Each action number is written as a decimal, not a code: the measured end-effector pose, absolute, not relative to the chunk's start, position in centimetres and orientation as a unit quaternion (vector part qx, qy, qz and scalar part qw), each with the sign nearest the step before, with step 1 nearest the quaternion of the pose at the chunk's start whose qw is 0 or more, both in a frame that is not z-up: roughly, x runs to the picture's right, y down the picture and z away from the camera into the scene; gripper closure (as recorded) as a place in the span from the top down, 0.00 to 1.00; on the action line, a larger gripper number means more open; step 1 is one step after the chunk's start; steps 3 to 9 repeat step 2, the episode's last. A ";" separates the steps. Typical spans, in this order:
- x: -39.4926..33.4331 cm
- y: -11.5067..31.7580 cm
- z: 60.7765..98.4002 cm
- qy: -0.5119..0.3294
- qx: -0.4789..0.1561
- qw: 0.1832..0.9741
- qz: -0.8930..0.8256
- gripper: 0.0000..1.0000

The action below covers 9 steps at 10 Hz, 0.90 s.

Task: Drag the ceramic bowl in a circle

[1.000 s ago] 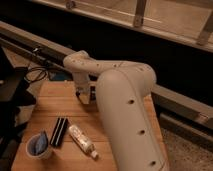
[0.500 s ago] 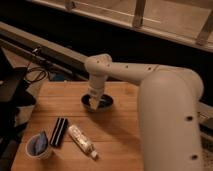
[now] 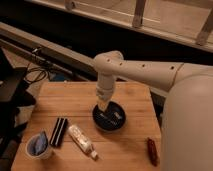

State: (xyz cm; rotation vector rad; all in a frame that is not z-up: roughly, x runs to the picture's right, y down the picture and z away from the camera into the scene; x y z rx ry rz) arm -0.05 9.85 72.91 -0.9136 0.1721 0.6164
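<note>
The ceramic bowl [image 3: 110, 117] is a round, shallow, glossy black bowl with faint light streaks inside. It is held above the wooden table [image 3: 65, 100], right of the middle. My gripper [image 3: 103, 107] hangs from the white arm [image 3: 145, 70] and reaches straight down into the bowl's upper left part, at or just inside the rim. The arm comes in from the right and its large white body fills the right edge of the view.
A white cup with a blue inside [image 3: 39, 145] stands at the front left. A black bar [image 3: 59, 131] and a white tube [image 3: 81, 140] lie beside it. A small reddish-brown object [image 3: 152, 151] lies at the front right. Dark equipment [image 3: 12, 95] and cables stand left of the table.
The arm has swung further right and stretched out. The gripper and the black bowl are now higher above the table and further right than before.
</note>
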 end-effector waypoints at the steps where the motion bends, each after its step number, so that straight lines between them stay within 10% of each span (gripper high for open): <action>1: 0.5 9.9 73.1 0.094 -0.434 0.843 0.304 0.23; 9: 0.8 9.6 73.3 0.086 -0.429 0.846 0.303 0.24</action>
